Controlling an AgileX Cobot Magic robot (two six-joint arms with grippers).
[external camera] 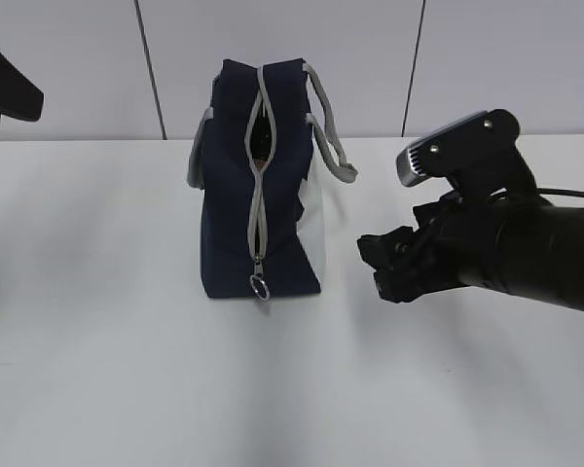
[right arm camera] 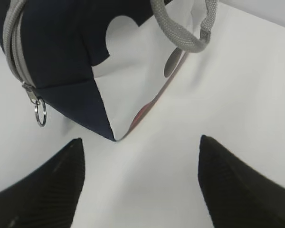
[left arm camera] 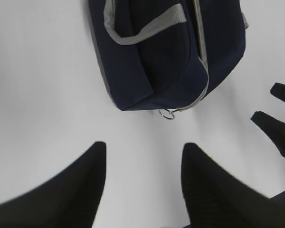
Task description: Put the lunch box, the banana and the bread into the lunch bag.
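The navy lunch bag (external camera: 229,224) stands on the white table, its end facing me. Its grey zipper runs down to the metal ring pull (external camera: 260,287) near the table, and a narrow dark gap shows near the top. The bag also shows in the left wrist view (left arm camera: 152,61) and the right wrist view (right arm camera: 57,52). My right gripper (external camera: 373,268) is open and empty, low beside the bag's white side panel (right arm camera: 133,71). My left gripper (left arm camera: 144,144) is open and empty, above the table short of the ring (left arm camera: 168,114). The lunch box, banana and bread are out of view.
Part of the left arm (external camera: 5,92) shows at the upper left edge. A pale panelled wall stands behind the table. Grey strap handles (external camera: 331,136) hang over the bag's right side. The right gripper (left arm camera: 268,102) shows at the right of the left wrist view.
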